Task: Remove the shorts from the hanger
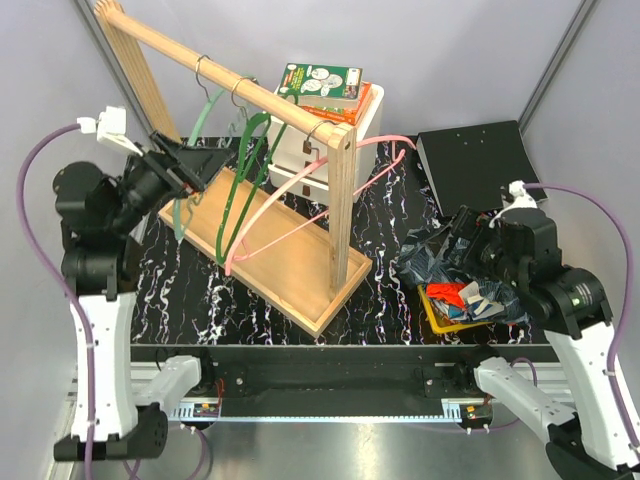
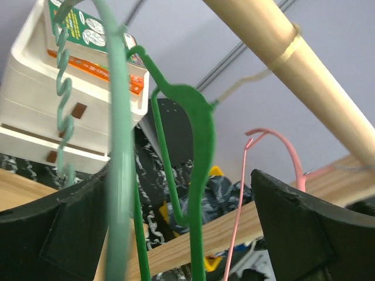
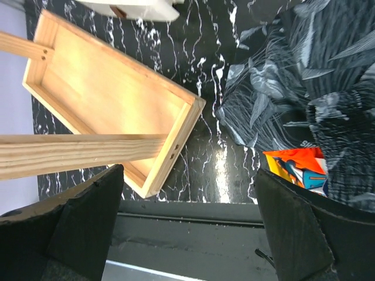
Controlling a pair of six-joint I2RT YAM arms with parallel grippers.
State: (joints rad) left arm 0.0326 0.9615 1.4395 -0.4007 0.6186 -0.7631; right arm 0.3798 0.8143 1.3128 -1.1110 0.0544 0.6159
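Black fingers [image 3: 88, 222] of the right gripper [image 3: 188, 172] fill the lower corners of its wrist view, spread wide and holding nothing. The shorts lie just beneath and beside them. The dark navy patterned pair [image 3: 304, 88] is heaped on the table [image 1: 380, 300] to the right of the rack. The blue, orange and white pair [image 3: 293, 167] peeks out at the pile's near edge. The yellow edge [image 1: 435, 312] under the heap is the rim of a tray that holds it.

Out to the left, the pale green hanger [image 2: 117, 146], dark green hanger [image 2: 199, 117] and pink hanger [image 2: 275, 137] hang bare from the wooden rail [image 2: 281, 41]. By that, the removal looks done or all but done.

The left gripper [image 1: 205, 165] is fully open and grips nothing, with the pale green hanger passing between its fingers.

The step in hand is probably clearing that arm. It goes best drawn back along the line of the fingers, keeping them wide so neither pad hooks the hanger's wire. A slow pull lets the hanger settle rather than swing into its neighbours. A sideways sweep risks nudging the rail or shifting the rack's wooden base tray [image 1: 270, 260].
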